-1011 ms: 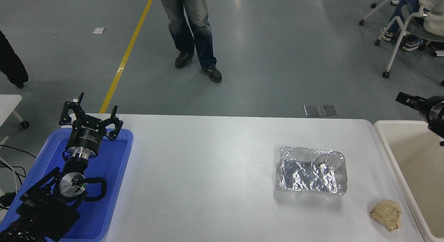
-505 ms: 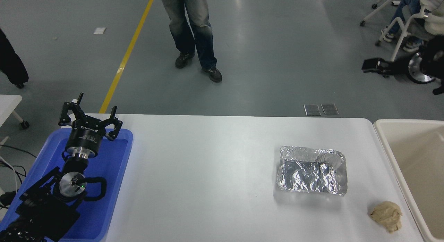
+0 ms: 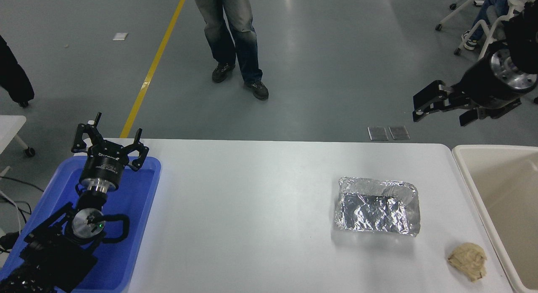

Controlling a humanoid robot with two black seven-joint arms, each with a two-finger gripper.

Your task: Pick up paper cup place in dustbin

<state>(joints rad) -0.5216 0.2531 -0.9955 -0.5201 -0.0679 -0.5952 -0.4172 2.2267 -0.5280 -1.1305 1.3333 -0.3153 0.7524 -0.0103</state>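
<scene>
The paper cup does not show anywhere in the head view. The dustbin [image 3: 463, 151], a large cream-beige tub, stands at the table's right end, partly cut off by the picture edge; the part of its inside that I see holds nothing. My right gripper [image 3: 439, 117] is open and empty. It hangs high in the air beyond the table's far right corner, up and left of the dustbin. My left gripper [image 3: 108, 136] is open and parked over the blue tub at the lower left.
The blue tub [image 3: 143, 188] is at the table's left end. A crumpled foil tray [image 3: 378, 207] lies right of centre, with a tan paper wad [image 3: 468, 259] near the front right. A person's legs [image 3: 231, 32] stand beyond the table. A wheeled chair [image 3: 483, 28] is at top right.
My right gripper has risen from over the dustbin's far edge and swung up and to the left. The left arm and the table's things have not moved.
</scene>
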